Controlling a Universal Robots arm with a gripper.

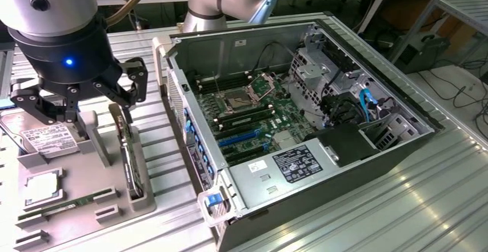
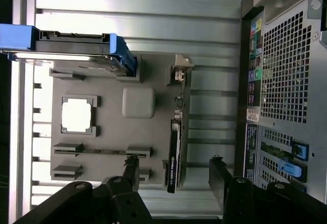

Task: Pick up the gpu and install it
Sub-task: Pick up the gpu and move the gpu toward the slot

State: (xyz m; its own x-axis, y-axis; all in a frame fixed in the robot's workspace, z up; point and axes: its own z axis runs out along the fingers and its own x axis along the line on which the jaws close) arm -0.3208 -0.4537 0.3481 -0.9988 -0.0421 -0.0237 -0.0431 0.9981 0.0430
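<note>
On the metal table [image 1: 427,206] lies the open computer case [image 1: 305,120]; to the exterior view's left of it, a grey tray [image 1: 103,175]. Over the tray hangs the gripper [image 1: 95,112], 2 fingers spread, the gpu [image 1: 131,160] standing on edge in a slot beneath.

Nothing legible in either view.
- Drive [image 1: 31,149]: white label [image 1: 47,135] with rows of print, too small to read.
- Metal cover [image 1: 267,186] inside the case: black label [image 1: 303,163] with white print and a small white sticker [image 1: 258,165] just beside it, both unreadable.
- Case rear [image 2: 286,66], wrist view: strip of coloured stickers [image 2: 254,35] and a white tag [image 2: 252,115] by the ports, print unreadable.
</note>
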